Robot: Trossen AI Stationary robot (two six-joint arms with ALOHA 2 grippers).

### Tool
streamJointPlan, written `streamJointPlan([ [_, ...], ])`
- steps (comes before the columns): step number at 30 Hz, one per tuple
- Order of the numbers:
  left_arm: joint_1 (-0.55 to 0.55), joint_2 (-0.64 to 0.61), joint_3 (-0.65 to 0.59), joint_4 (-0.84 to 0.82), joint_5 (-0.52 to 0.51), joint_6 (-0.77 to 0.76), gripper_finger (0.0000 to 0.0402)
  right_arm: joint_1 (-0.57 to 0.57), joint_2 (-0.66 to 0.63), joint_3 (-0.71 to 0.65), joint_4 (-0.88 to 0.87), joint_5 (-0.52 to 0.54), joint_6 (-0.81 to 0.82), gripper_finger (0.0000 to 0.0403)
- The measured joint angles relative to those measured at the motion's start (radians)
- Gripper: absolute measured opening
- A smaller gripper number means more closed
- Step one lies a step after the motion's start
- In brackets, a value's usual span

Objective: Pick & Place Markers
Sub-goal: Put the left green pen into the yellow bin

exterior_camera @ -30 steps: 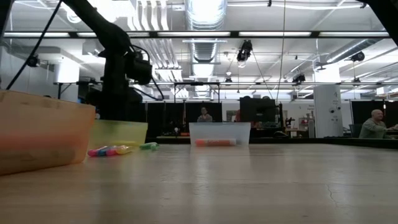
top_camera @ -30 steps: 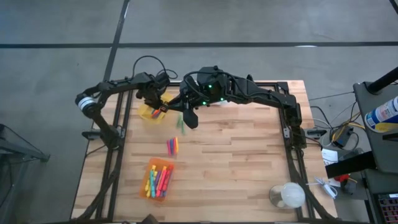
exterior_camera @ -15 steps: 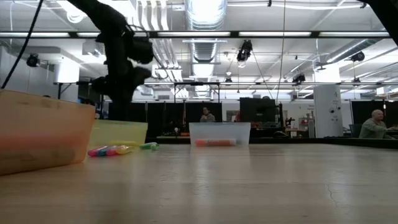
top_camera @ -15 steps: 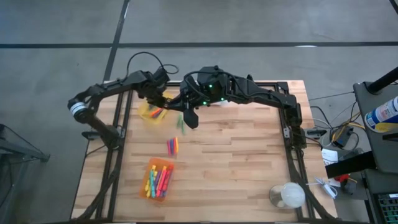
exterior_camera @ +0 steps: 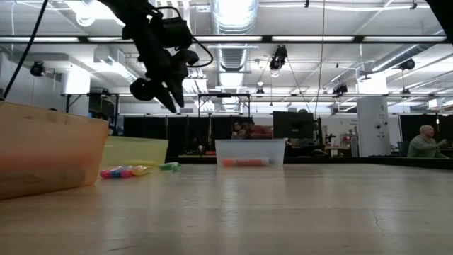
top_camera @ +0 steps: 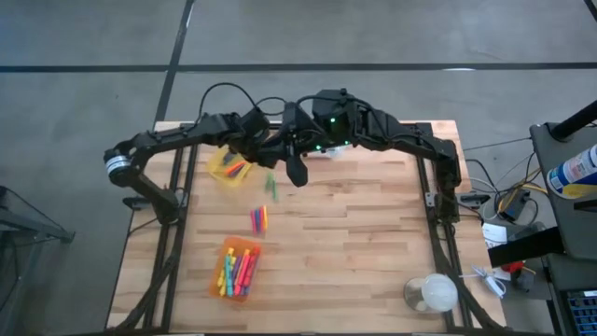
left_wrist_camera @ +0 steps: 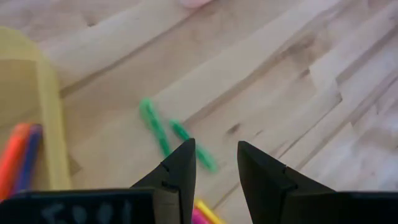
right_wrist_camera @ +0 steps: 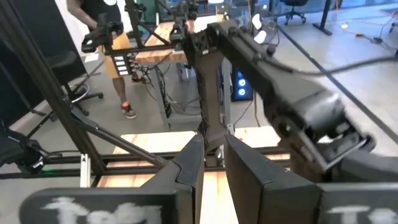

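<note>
Left pincer point(left_wrist_camera: 214, 165): jaws part open, nothing between them, hanging above the table point(top_camera: 373, 243) just right of the yellow bin point(top_camera: 227, 169), over the two green markers point(left_wrist_camera: 174, 134). Right pincer point(right_wrist_camera: 211, 165): narrow gap, empty, raised at table centre-far, close beside the left arm.

Markers by group size: the biggest lot lies in the orange bin point(top_camera: 239, 269) near-left, a few sit in the yellow bin, a small pink/orange cluster point(top_camera: 258, 219) lies loose mid-table, and the green pair lies loose just beyond it.

Step in hand, my read: go for a green one. Do it well by picking one of the two, turning the jaws across its barrel, and dropping straight down so the second stick doesn't get nudged or pinched along. The right arm is crowding, so keep clear.

Views: the left wrist view most clearly separates the greens into two sticks. The low view point(exterior_camera: 166, 81) shows the pincer well off the surface. The high view alone gives the bin layout.
</note>
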Motion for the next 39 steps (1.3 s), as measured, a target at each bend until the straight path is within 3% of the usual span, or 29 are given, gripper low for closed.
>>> streamJointPlan([
  [23, -0.029, 0.295, -0.007, 0.017, -0.039, 0.012, 0.0112, 0.000, -0.022, 0.000, 0.007, 0.000, -0.027, 0.0056],
  [39, -0.029, 0.375, -0.004, 0.021, -0.095, 0.065, 0.0095, 0.000, -0.022, 0.000, 0.005, 0.000, -0.031, 0.0057],
])
